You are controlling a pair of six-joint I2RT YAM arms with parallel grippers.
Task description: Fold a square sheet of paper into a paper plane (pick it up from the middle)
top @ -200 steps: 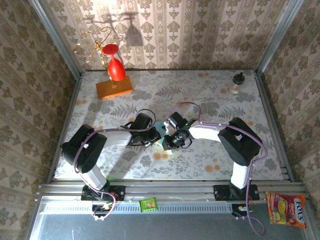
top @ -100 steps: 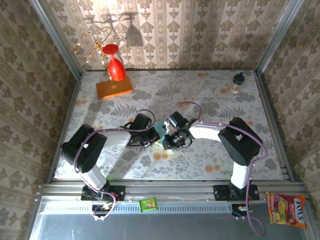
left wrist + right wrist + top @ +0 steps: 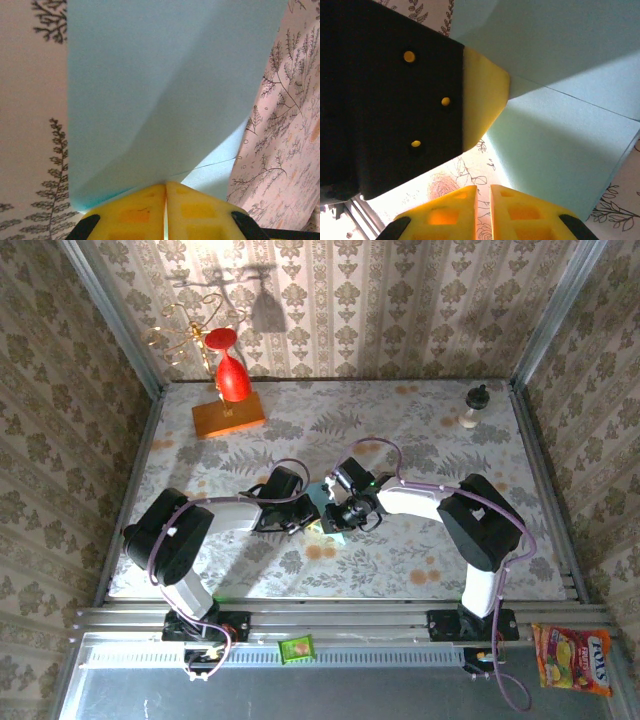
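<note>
The square sheet of paper (image 3: 165, 90) is light blue, creased, and partly lifted off the flowered table between the two arms. My left gripper (image 3: 165, 186) is shut on its near edge, and a flap rises in front of it. From above, the sheet (image 3: 324, 498) peeks out between my left gripper (image 3: 308, 512) and my right gripper (image 3: 336, 516). In the right wrist view the sheet (image 3: 560, 135) lies to the right, pinched by the left gripper's yellow fingertip (image 3: 482, 95). My right gripper (image 3: 483, 189) is nearly shut beside the sheet, holding nothing. The paper plane's shape I cannot make out.
An orange block (image 3: 228, 416) with a red glass (image 3: 232, 380) stands at the back left, and a small bottle (image 3: 476, 406) at the back right. A green packet (image 3: 296, 648) and a snack bag (image 3: 572, 658) lie on the near rail.
The right gripper has shifted slightly back and left, closer to the left gripper. The left arm has hardly moved and keeps its hold on the sheet.
</note>
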